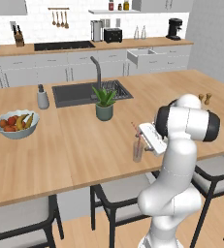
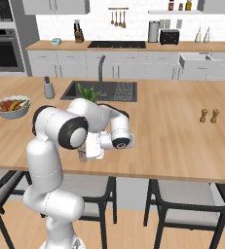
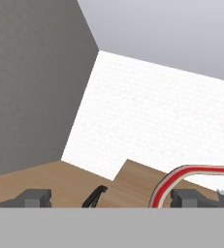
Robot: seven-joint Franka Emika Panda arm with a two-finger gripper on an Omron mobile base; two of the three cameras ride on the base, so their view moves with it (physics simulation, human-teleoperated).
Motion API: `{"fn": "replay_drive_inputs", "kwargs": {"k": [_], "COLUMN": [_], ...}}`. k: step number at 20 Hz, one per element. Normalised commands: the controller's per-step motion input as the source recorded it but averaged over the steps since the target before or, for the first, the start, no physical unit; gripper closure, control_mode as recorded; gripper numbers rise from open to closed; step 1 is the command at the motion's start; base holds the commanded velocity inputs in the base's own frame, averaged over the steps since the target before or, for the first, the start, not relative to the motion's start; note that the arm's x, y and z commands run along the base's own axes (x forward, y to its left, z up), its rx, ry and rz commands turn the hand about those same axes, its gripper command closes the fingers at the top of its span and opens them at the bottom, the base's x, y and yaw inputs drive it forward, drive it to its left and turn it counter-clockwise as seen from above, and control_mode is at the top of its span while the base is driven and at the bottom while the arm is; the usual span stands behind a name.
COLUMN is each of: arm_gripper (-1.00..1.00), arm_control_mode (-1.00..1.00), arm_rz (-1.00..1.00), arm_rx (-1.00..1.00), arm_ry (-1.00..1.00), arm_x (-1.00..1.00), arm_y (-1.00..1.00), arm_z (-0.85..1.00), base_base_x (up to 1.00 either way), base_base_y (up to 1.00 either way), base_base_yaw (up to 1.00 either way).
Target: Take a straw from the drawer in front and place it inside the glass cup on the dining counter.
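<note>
Since the straw (image 1: 137, 135) is so skinny, it's easy to miss in the left base view: a thin red stick poking up at a slant out of the glass cup (image 1: 138, 151), which is a small see-through greyish tumbler standing near the front edge of the light-wood bench (image 1: 84, 145). Up close in the hand view the straw (image 3: 181, 177) looks red with pale edges, curving over in a smooth bend and cut off at the right edge, passing just beside the right fingertip (image 3: 185, 197). The claw (image 3: 108, 198) looks spread wide there, two small dark tips well apart with nothing pinched between them, though whether that tip actually touches the straw I can't tell. From the left base view the white hand sits right next to the cup, tilted; in the right base view the hand itself blocks most of the cup (image 2: 82, 154), so only a sliver of it shows. Rest of the bench: a dark inset sink (image 1: 79, 94) with a tall grey faucet (image 1: 97, 70), a spiky green plant in a grey-green pot (image 1: 104, 104), a grey bottle with a dark top (image 1: 42, 97), and a bowl of fruit (image 1: 16, 125). Back on the wall side, the light-grey drawer (image 1: 142, 55) is pulled out, white inside.
</note>
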Motion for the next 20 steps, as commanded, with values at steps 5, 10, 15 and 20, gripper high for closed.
{"fn": "replay_drive_inputs", "kwargs": {"k": [5, 10, 15, 20], "arm_gripper": [-1.0, -1.0, -1.0, -1.0], "arm_control_mode": [-1.0, -1.0, -1.0, -1.0], "arm_rz": [0.0, 0.0, 0.0, 0.0], "arm_rx": [0.0, 0.0, 0.0, 0.0], "arm_ry": [0.0, 0.0, 0.0, 0.05], "arm_x": [0.0, 0.0, 0.04, 0.25], "arm_y": [0.0, -0.03, -0.05, -0.09], "arm_z": [-0.15, -0.22, -0.03, -0.01], "base_base_x": [0.0, 0.0, 0.0, 0.0], "base_base_y": [0.0, 0.0, 0.0, 0.0], "base_base_yaw": [0.0, 0.0, 0.0, 0.0]}}
